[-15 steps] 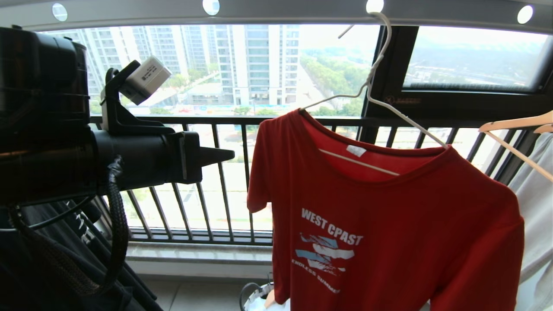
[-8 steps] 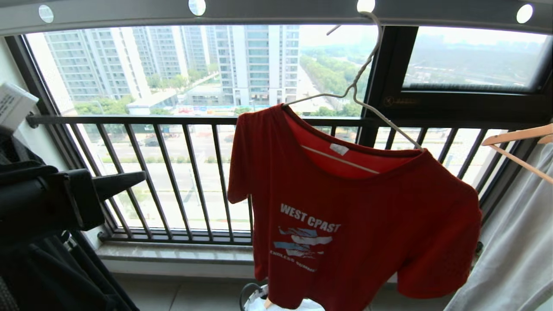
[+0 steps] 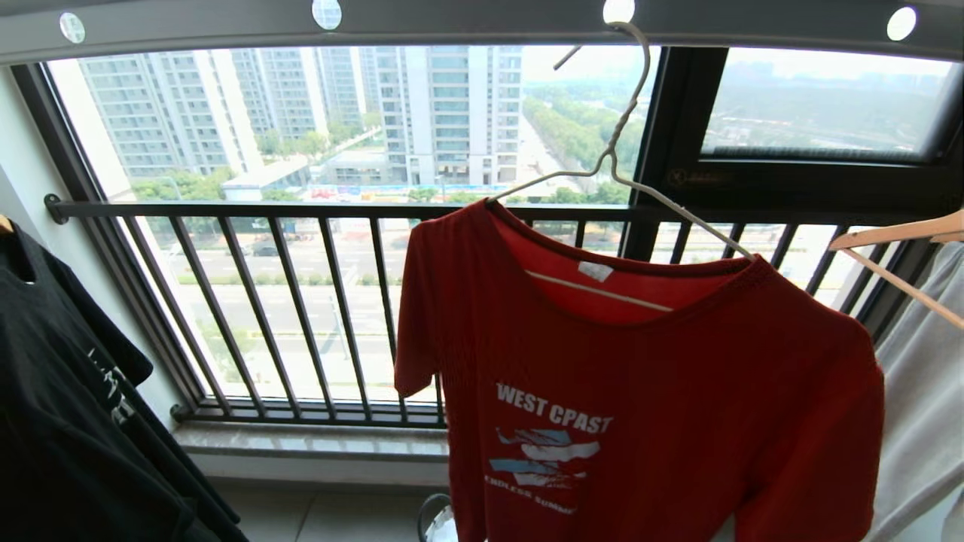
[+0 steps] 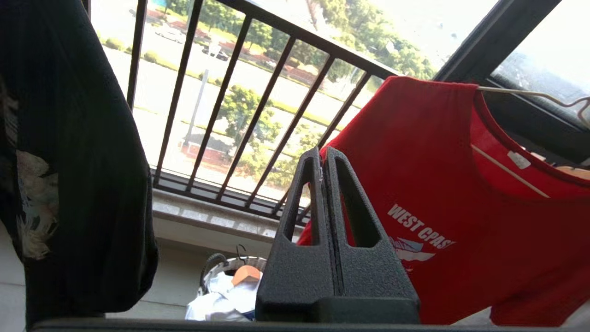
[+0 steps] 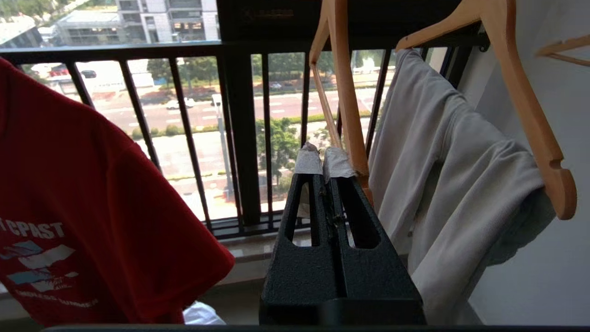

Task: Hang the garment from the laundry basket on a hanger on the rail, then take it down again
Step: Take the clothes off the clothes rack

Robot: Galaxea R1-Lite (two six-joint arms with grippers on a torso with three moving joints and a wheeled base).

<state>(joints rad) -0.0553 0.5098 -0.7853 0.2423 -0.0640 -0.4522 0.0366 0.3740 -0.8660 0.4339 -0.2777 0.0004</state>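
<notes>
A grey rail (image 3: 482, 26) spans the top. A red T-shirt (image 3: 640, 391) hangs from it on a white wire hanger (image 3: 625, 143), right of centre. The left arm has dropped out of the head view since a second ago. Left gripper (image 4: 322, 154) and right gripper (image 5: 323, 159) are both closed and empty. The laundry basket (image 4: 221, 267) sits on the floor below.

Head cam looks slightly down-fwd at shirt and window; both wrist cams low, facing window, sharing red garment (image 4: 461, 207).
</notes>
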